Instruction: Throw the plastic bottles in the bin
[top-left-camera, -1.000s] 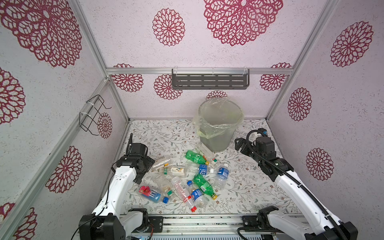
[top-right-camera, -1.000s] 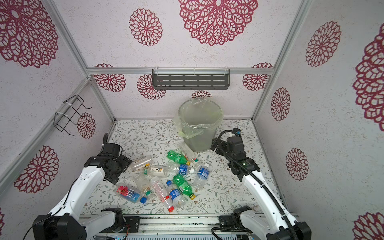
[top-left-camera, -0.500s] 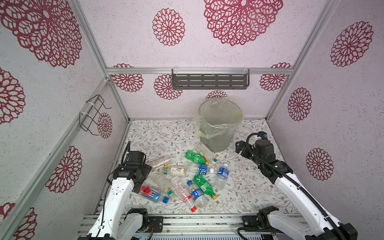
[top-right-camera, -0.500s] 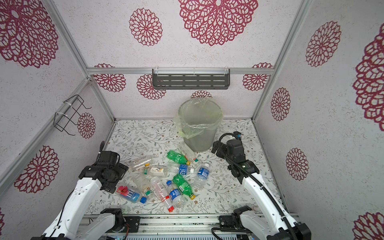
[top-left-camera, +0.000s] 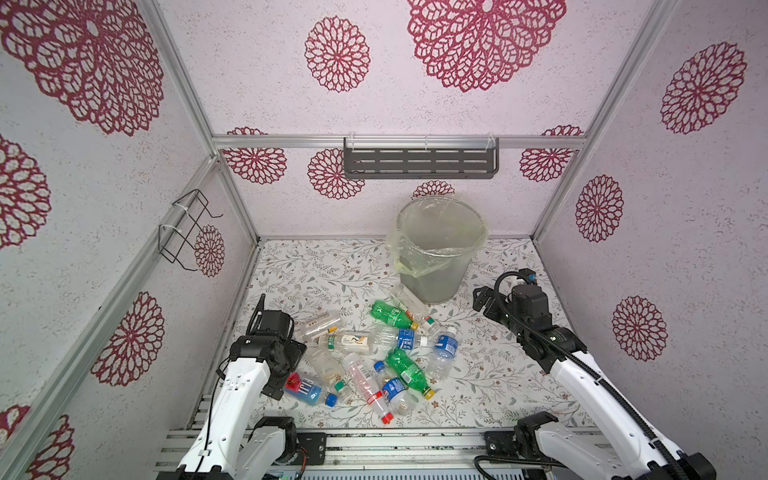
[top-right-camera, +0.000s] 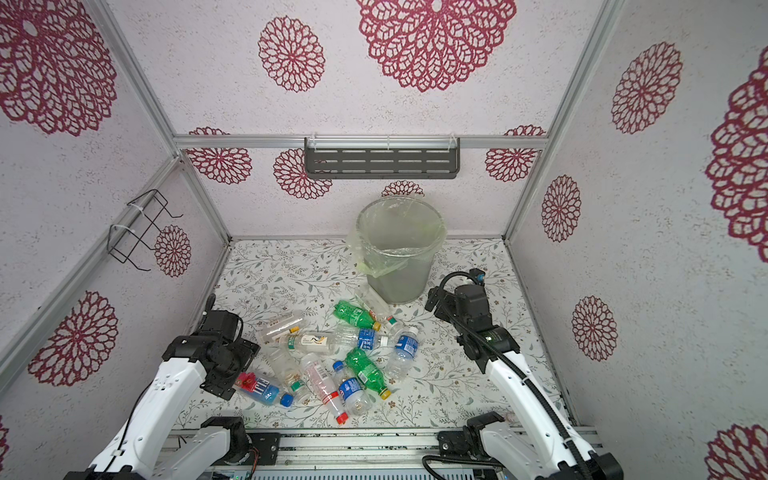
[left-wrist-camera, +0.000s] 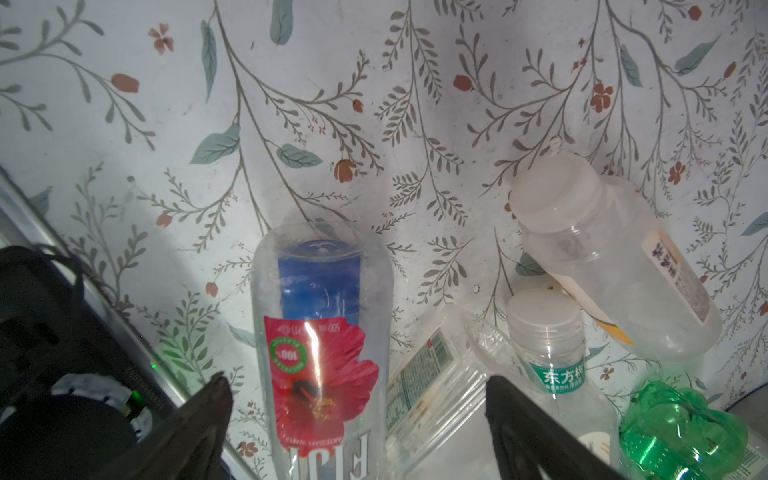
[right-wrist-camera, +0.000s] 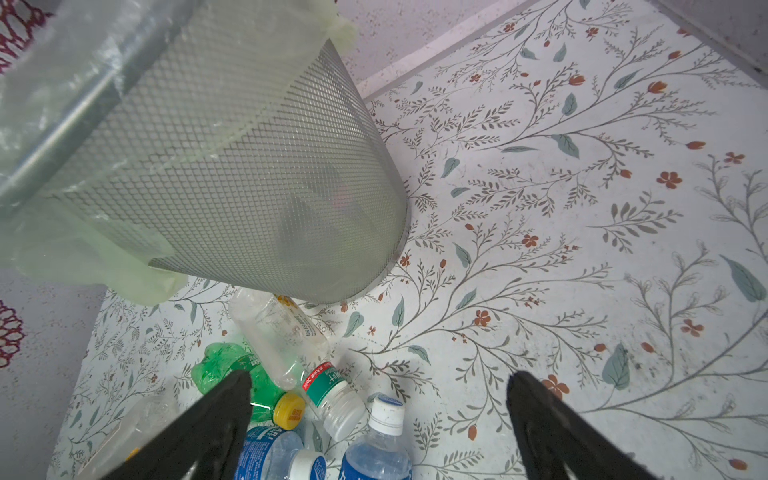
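Several plastic bottles lie in a loose pile on the floral floor in both top views, among them a green one. The grey mesh bin with its yellowish bag stands behind the pile. My left gripper is open and low at the pile's left edge. Its jaws straddle a clear bottle with a red-flower label without touching it. My right gripper hangs open and empty to the right of the bin, above bare floor.
A dark slotted shelf hangs on the back wall and a black wire rack on the left wall. An aluminium rail runs along the front edge. Beside the left jaws lie a white-capped bottle and a milky bottle.
My left gripper has moved toward the front and come down over the flower-label bottle. My right gripper has sunk slightly beside the bin. No bottle has moved.
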